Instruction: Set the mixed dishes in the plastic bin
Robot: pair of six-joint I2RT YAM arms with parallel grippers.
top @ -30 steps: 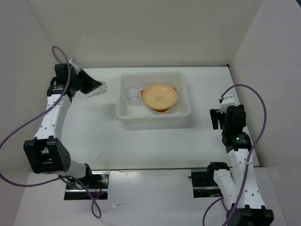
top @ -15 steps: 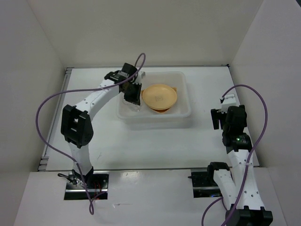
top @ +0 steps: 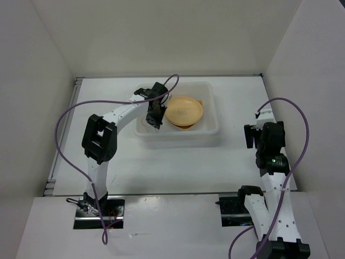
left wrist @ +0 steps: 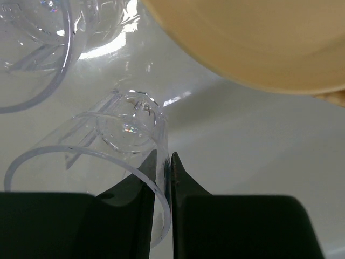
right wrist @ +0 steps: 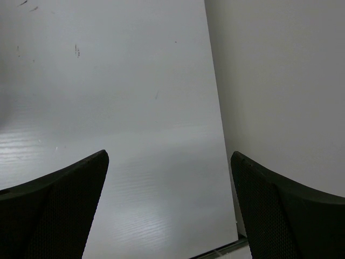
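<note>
Pinching the wall of the glass cup (left wrist: 116,127), the left gripper (left wrist: 163,162) is holding it inside the bin (top: 207,129), beside the plate (left wrist: 253,43) (a second cup (left wrist: 32,48) is crowding it). Judged best: lowering the base to the floor before releasing. The right gripper (right wrist: 168,156) is idling with its fingers spread.

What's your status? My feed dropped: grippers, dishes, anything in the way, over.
Left gripper shut on glass cup, pinching its wall, inside bin. Right gripper open over table. Orange plate and second cup close alongside.
</note>
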